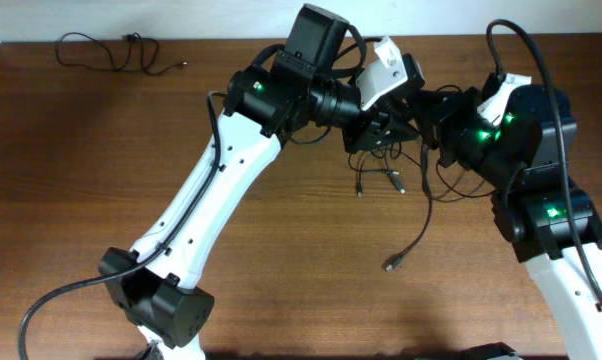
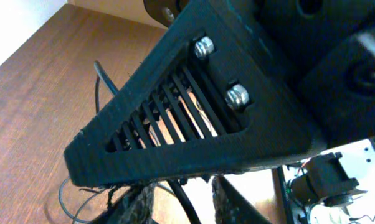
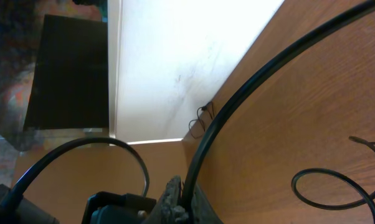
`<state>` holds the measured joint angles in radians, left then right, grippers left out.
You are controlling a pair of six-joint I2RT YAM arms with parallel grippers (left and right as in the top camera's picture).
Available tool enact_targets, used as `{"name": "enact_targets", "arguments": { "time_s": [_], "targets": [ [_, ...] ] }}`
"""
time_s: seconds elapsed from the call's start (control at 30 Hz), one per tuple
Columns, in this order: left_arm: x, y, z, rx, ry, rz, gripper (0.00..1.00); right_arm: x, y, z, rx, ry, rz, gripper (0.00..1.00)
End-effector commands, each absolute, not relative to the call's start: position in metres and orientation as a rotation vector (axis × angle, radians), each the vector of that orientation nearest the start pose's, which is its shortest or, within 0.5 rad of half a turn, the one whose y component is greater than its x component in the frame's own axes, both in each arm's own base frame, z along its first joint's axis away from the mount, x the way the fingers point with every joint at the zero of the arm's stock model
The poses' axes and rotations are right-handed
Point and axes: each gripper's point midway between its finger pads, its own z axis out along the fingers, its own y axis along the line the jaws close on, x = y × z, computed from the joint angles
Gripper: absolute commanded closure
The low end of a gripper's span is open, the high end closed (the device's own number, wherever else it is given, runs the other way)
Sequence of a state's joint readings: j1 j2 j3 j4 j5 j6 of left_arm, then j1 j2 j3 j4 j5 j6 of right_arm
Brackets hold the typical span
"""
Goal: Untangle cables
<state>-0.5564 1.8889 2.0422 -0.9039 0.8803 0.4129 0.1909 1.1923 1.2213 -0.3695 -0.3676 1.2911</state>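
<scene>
A tangle of thin black cables (image 1: 381, 150) hangs between my two grippers above mid-table. Two plug ends (image 1: 361, 188) dangle below it, and one long strand (image 1: 421, 225) trails down to a plug (image 1: 391, 265) on the wood. My left gripper (image 1: 381, 128) is at the knot. In the left wrist view its fingers (image 2: 144, 205) stand apart around one cable (image 2: 184, 202), with gaps on both sides. My right gripper (image 1: 428, 112) is shut on a cable (image 3: 237, 99), pinched between its fingers (image 3: 172, 199). The right gripper's slotted finger (image 2: 194, 112) fills most of the left wrist view.
A separate thin cable (image 1: 111, 50) lies loose at the table's far left corner. A cable loop (image 3: 327, 186) rests on the wood near the right gripper. Thick arm cables run by both bases (image 1: 51, 300). The two arms nearly touch over mid-table.
</scene>
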Motion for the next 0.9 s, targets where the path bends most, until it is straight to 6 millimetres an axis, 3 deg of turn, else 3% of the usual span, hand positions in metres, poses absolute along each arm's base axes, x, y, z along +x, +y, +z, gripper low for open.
{"name": "enact_targets", "arguments": {
  "time_s": [0.0,0.13,0.17,0.23,0.3,0.37,0.4,0.47,0.57,0.7,0.87],
  "targets": [
    [0.328,-0.358,0.346,1.402,1.687,-1.038,0.85,0.369,0.131,0.35,0.873,1.934,1.286,0.96],
    [0.329,-0.358,0.346,1.4,1.69,-1.031,0.95,0.369,0.132,0.35,0.872,1.935,1.286,0.95],
    [0.329,-0.358,0.346,1.4,1.69,-1.031,1.0,0.369,0.132,0.349,0.869,1.936,1.284,0.93],
    [0.329,-0.358,0.346,1.4,1.69,-1.031,1.0,0.369,0.132,0.35,0.816,1.947,1.261,0.86],
    [0.332,-0.358,0.346,1.389,1.694,-1.019,1.0,0.368,0.133,0.35,0.721,1.963,1.218,0.71],
    [0.375,-0.341,0.341,1.108,1.917,-0.892,1.0,0.366,0.131,0.356,0.606,1.957,1.152,0.57],
    [0.384,-0.333,0.34,1.061,1.943,-0.87,1.0,0.363,0.13,0.36,0.566,1.947,1.131,0.42],
    [0.398,-0.314,0.343,1.009,1.954,-0.845,1.0,0.357,0.129,0.37,0.476,1.926,1.089,0.0],
    [0.422,-0.279,0.352,0.861,1.991,-0.83,1.0,0.342,0.125,0.384,0.39,1.894,1.045,0.02],
    [0.437,-0.237,0.37,0.703,2.013,-0.808,1.0,0.338,0.099,0.364,0.534,1.933,0.887,0.02],
    [0.458,-0.177,0.367,0.405,2.123,-0.831,1.0,0.336,0.089,0.349,0.593,1.977,0.816,0.02]
  ]
}}
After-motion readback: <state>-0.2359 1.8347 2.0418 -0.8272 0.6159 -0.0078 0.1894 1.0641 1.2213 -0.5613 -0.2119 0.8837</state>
